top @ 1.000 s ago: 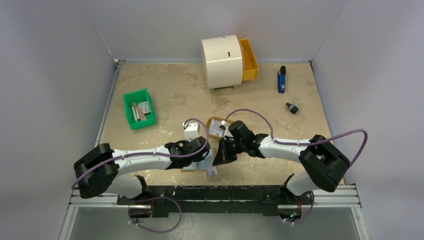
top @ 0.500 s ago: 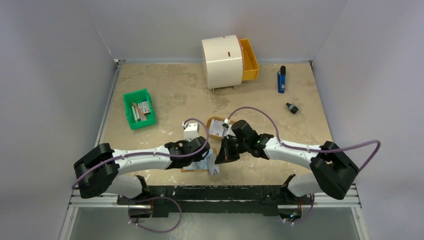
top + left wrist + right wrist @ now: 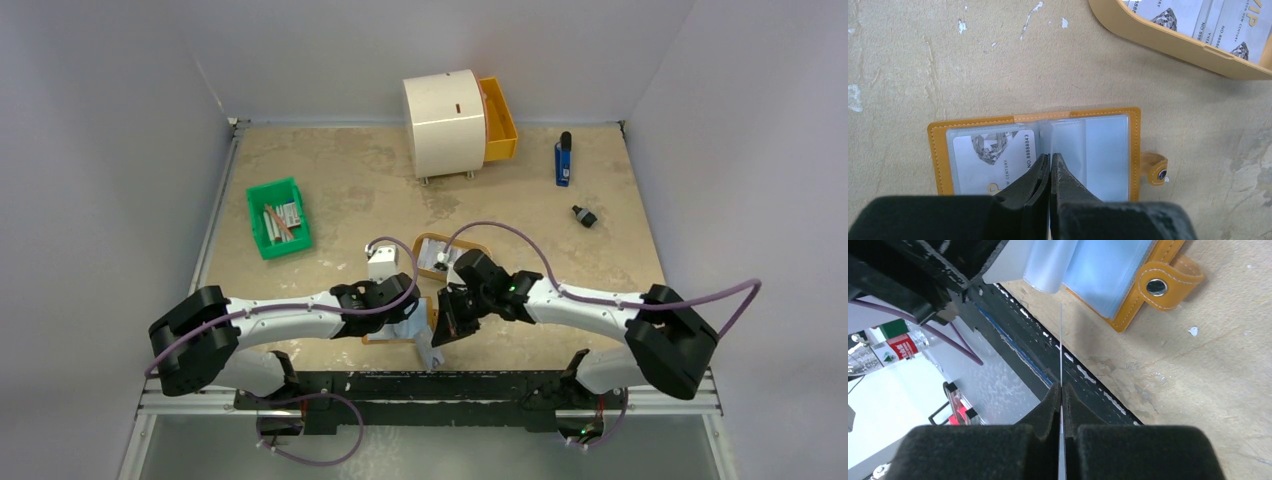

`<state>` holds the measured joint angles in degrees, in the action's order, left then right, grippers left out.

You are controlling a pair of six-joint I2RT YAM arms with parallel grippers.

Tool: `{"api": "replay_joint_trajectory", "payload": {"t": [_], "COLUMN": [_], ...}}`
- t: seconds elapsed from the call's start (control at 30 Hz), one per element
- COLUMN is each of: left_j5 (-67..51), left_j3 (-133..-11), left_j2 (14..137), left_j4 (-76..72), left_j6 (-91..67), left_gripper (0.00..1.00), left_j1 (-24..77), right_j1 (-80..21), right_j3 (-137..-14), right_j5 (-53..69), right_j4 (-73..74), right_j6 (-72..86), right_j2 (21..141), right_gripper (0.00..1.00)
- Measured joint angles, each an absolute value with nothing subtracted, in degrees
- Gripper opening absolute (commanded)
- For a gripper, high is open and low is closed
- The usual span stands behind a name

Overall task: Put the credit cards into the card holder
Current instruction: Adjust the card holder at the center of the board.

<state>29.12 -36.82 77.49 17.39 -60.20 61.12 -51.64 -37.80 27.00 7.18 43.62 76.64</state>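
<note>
1. Your left gripper (image 3: 1051, 158): fingers together, tips over the middle fold of the wallet (image 3: 938, 160); it looks pinched on one clear sleeve (image 3: 1050, 265), which stands lifted and curled off the wallet in the right wrist view.
2. The wallet lies open and flat on the table (image 3: 998, 60) near the front edge, directly under the left gripper; its snap tab (image 3: 1154, 169) sticks out from one side edge.
3. The pocketed card (image 3: 998, 160) sits in the sleeve on the half away from the tab, print up, just beside the left fingertips.
4. Your right gripper (image 3: 1061, 388): clamped on the held card (image 3: 1061, 340), seen edge-on as a thin line; the card sticks straight out past the fingertips.
5. The held card's free edge is near the lifted sleeve and the wallet's tab side but apart from both; can't tell whether it lines up with the sleeve mouth.
6. The held card hangs over the table top, just short of the black rail (image 3: 1048, 365) at the table's front edge, off the surface.
7. The tray cards (image 3: 1173, 12) lie in the tan tray (image 3: 1168, 42); the tray sits just beyond the wallet, not touching it, apart from both grippers.
</note>
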Motion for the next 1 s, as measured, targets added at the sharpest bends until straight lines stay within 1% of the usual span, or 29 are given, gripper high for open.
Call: {"api": "replay_joint_trajectory", "payload": {"t": [0.43,0.73,0.77,0.9,1.0], "left_j5": [29.19,29.19,29.19,29.17,29.17], "left_j3": [-36.82,-36.82,-36.82,-36.82,-36.82], "left_j2": [77.52,77.52,77.52,77.41,76.82], "left_j4": [17.63,17.63,17.65,17.96,18.63], "left_j6": [-60.25,-60.25,-60.25,-60.25,-60.42], "left_gripper": [0.00,0.00,0.02,0.17,0.20], "left_j1": [61.12,61.12,61.12,61.08,61.08], "right_j1": [-53.43,-53.74,-53.74,-53.74,-53.74], "right_j3": [-40.62,-41.30,-41.32,-41.34,-41.34], "right_j5": [29.61,28.14,27.55,24.73,23.16], "right_j4": [2.74,2.50,2.74,3.68,4.23], "right_j6": [44.07,45.04,45.25,46.30,47.11], "right_j2": [82.48,84.27,84.38,84.44,84.44], "right_gripper": [0.00,0.00,0.00,0.00,0.00]}}
